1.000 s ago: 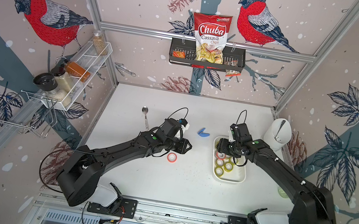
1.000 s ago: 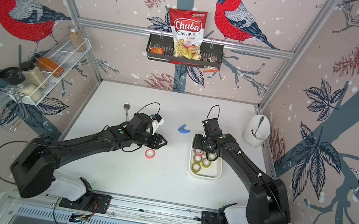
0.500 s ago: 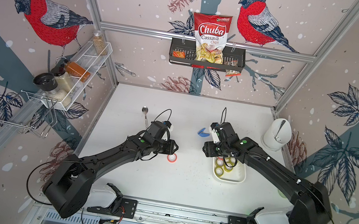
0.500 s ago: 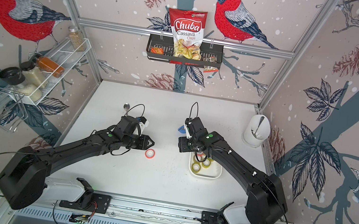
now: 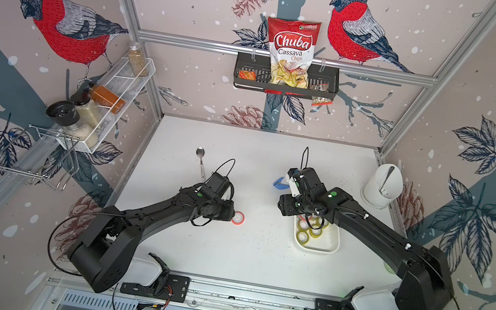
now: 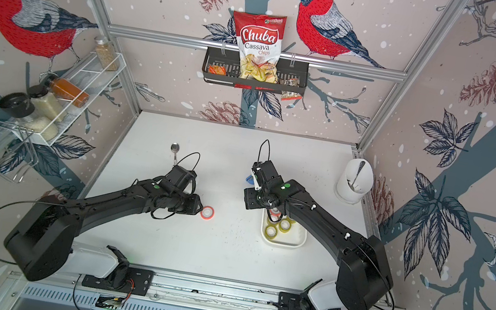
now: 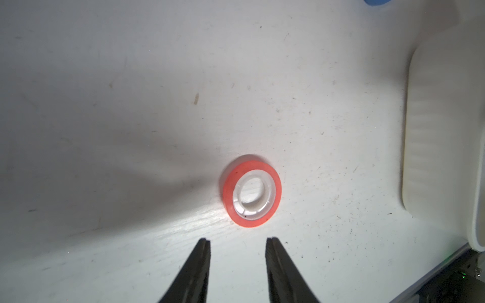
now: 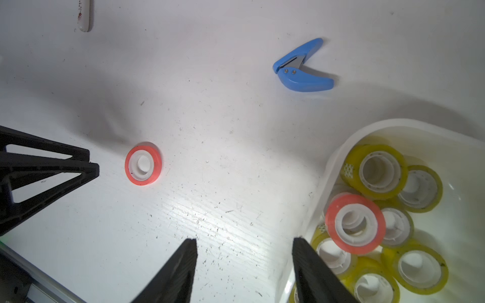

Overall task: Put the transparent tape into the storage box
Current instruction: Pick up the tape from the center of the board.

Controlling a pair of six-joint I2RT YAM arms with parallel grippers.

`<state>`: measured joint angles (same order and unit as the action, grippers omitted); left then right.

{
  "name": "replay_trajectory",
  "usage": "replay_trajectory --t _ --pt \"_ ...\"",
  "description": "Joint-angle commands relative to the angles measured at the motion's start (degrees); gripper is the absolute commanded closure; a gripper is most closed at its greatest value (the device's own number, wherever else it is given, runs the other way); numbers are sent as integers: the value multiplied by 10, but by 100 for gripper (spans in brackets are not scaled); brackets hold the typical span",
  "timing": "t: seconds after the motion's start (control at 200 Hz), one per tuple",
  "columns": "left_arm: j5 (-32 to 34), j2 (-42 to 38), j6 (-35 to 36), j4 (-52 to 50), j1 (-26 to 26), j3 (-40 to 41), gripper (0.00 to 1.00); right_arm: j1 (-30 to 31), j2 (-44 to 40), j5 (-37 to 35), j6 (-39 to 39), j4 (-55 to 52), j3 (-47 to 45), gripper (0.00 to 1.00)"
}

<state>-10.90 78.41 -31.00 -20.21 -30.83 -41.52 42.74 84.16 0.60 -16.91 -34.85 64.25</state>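
"Left wrist view: where's the tape?"
"Flat on the worktop, hole up, just ahead of the left tool, whose jaws stand apart, empty."
"And the box?"
"Well right of it, long side running toward the back wall, rolls inside. Right tool gapes empty beside its rim."

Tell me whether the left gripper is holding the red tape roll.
No, the left gripper is open and empty; the red tape roll lies flat ahead of it.
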Motion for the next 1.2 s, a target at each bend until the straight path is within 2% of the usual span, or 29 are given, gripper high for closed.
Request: replay_trajectory --t 0.0,0.22,0.355,0.951,1.086,1.196 --pt "18 15 12 -10 -9 -8 61 -4 -9 -6 -9 0 -7 37" --pt "23 52 3 14 -33 -26 60 -16 -19 -1 -10 5 -19 37" --pt "57 76 3 -13 -34 -41 60 -21 -25 -1 -9 0 -21 37" --pt "75 127 11 -12 -51 -69 61 -58 -61 25 -14 12 -44 37" --pt "107 148 15 -29 -64 -83 66 -67 -70 24 -10 8 -45 37" --pt "107 161 17 -30 -68 -87 70 -73 -75 26 -9 10 -47 38"
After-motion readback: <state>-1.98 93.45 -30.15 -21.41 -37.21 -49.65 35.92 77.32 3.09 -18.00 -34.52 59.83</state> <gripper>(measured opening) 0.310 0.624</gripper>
